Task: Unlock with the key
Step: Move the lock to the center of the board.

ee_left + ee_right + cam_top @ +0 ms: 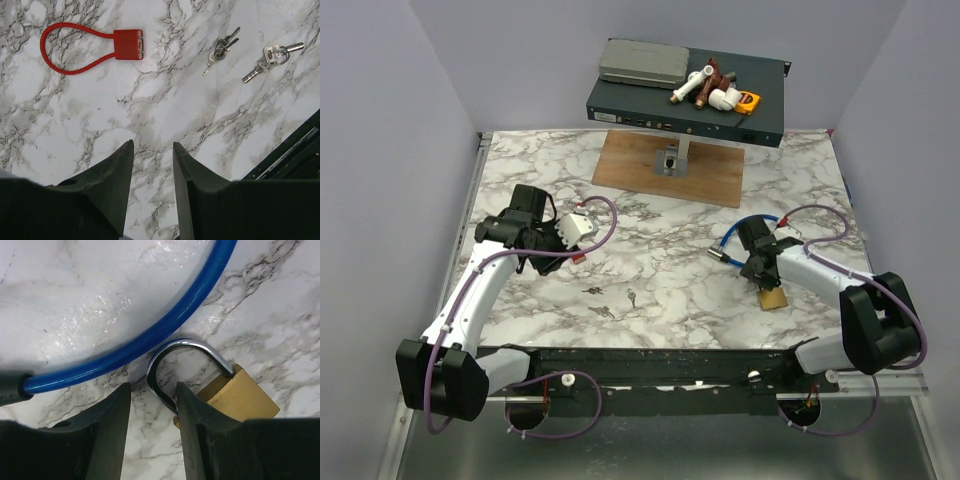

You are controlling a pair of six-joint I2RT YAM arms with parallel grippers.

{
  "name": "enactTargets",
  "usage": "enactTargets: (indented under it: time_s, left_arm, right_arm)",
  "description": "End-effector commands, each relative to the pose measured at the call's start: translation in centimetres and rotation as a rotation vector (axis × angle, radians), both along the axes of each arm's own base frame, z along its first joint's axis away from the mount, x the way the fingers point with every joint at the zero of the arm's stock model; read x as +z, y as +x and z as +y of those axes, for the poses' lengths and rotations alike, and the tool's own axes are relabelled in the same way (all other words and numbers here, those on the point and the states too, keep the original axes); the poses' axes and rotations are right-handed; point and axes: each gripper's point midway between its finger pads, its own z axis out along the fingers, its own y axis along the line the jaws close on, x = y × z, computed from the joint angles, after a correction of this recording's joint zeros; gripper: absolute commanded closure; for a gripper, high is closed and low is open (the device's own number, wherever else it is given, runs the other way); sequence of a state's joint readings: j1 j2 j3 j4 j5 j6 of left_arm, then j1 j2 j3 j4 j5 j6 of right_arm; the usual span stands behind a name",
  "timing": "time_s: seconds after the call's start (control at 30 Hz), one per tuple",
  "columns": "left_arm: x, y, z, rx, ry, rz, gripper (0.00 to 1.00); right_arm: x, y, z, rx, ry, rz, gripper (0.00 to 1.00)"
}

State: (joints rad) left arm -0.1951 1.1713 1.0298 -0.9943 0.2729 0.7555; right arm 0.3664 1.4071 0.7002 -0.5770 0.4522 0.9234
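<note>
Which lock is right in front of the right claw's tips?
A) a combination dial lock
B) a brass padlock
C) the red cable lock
B: the right wrist view shows the brass padlock, its silver shackle curving just past the right claw, beside the blue cable.

Marble table (670, 245), pale lavender walls (380, 100)

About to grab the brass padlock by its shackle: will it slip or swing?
Probably slippery: the shackle is polished, rounded metal. The brass padlock looks solid, so likely heavy for its size, apt to pivot in the right gripper.
</note>
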Motion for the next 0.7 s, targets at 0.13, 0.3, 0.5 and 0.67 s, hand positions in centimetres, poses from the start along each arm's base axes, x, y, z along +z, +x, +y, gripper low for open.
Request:
enactTargets:
  time_s: [0.13,0.3,0.5,0.67]
  left_arm:
    - [-0.1,-0.3,0.7,0.013,0.010,-0.008,0.63]
    - [-0.3,-0.3,0.8,0.018,0.013,-0.003,0.63]
    - [-0.1,0.2,0.6,0.024,0.007,-0.003,0.63]
    - [-0.1,0.4,0.3,0.031,-0.007,0.010,0.63]
  right_arm:
    - [-2.2,-0.2,0.3,0.014,0.004,0.041,0.66]
    - [-3.1,0.1,2.7,0.076,0.098,0.022,0.92]
    - [-3.0,1.3,9.5,0.215,0.131,0.010,0.99]
    - [-2.9,3.4,16.7,0.327,0.126,-0.004,0.99]
